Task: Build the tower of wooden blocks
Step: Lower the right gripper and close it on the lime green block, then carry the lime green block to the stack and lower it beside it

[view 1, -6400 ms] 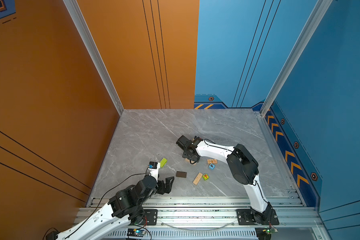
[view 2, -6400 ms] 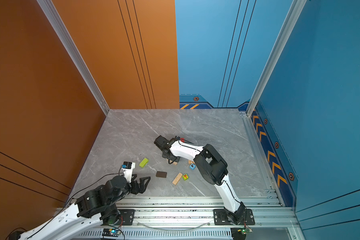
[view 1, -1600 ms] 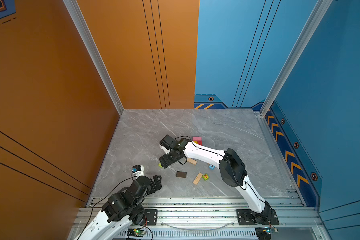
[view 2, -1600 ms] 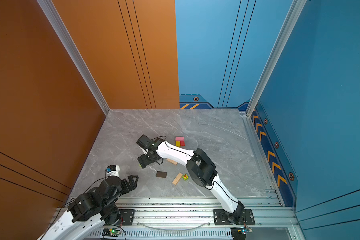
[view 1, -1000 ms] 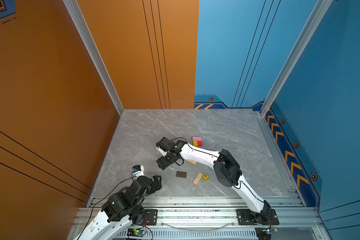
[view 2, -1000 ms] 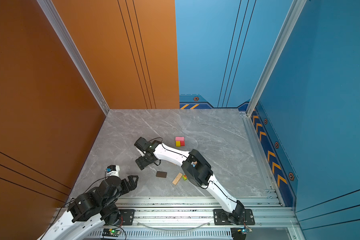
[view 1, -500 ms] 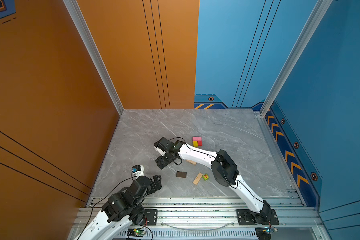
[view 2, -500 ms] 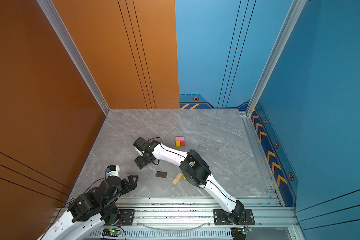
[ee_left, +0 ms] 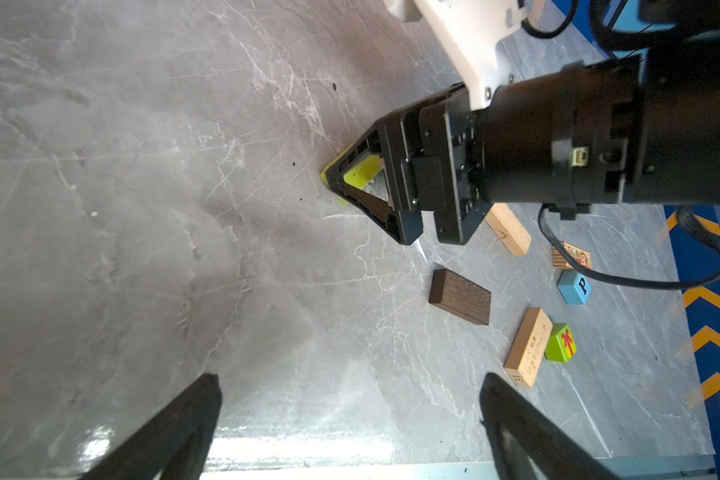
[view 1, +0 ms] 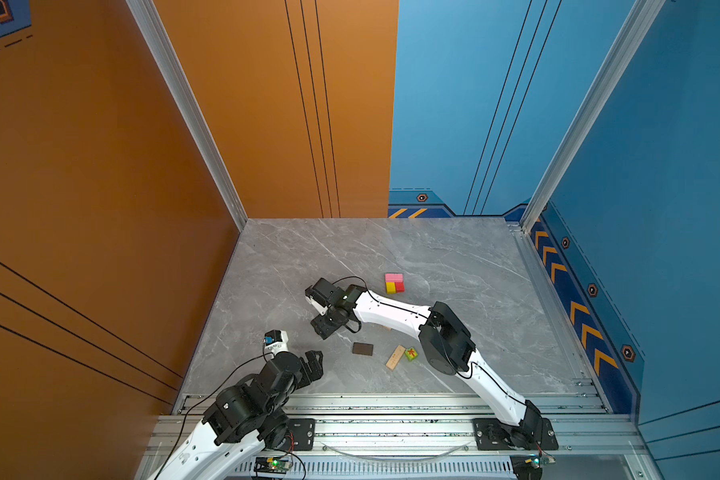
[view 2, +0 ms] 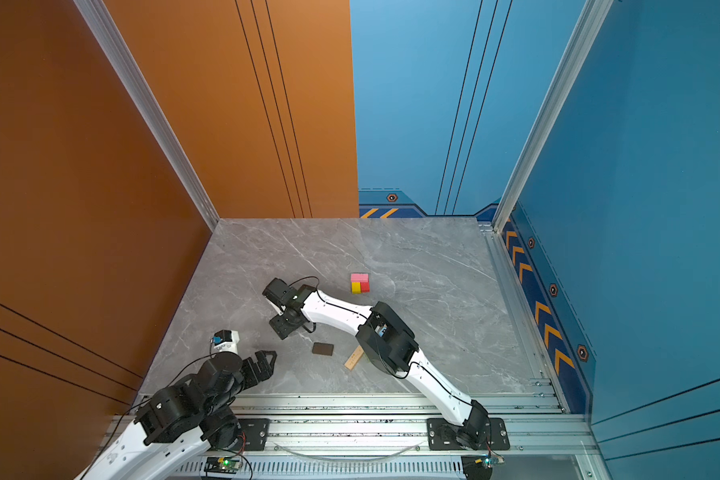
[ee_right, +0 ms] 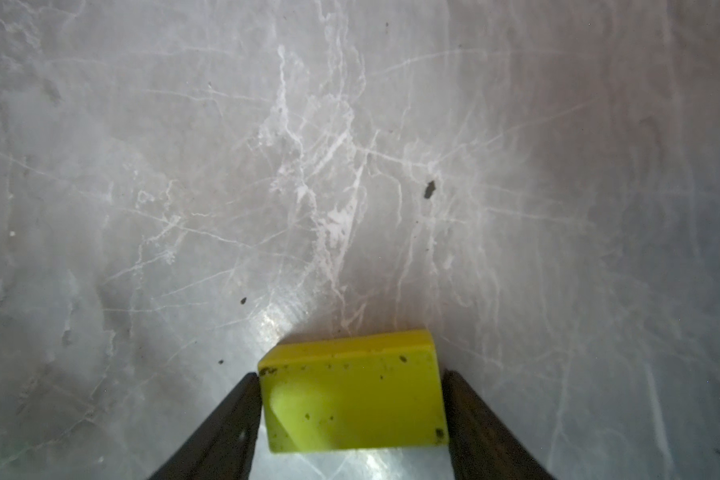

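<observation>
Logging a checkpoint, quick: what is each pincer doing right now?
Left pincer: open, holding nothing.
Right pincer: closing on the lime block.

In the left wrist view, a dark letter "P" is printed on the small blue wooden cube (ee_left: 573,286). The number "31" is stamped at one end of the long tan wooden block (ee_left: 528,348) — its remaining small print cannot be read. A red figure symbol is shown on the green wooden cube (ee_left: 560,343). Lettering on the small tan picture block (ee_left: 571,257) is illegible.
</observation>
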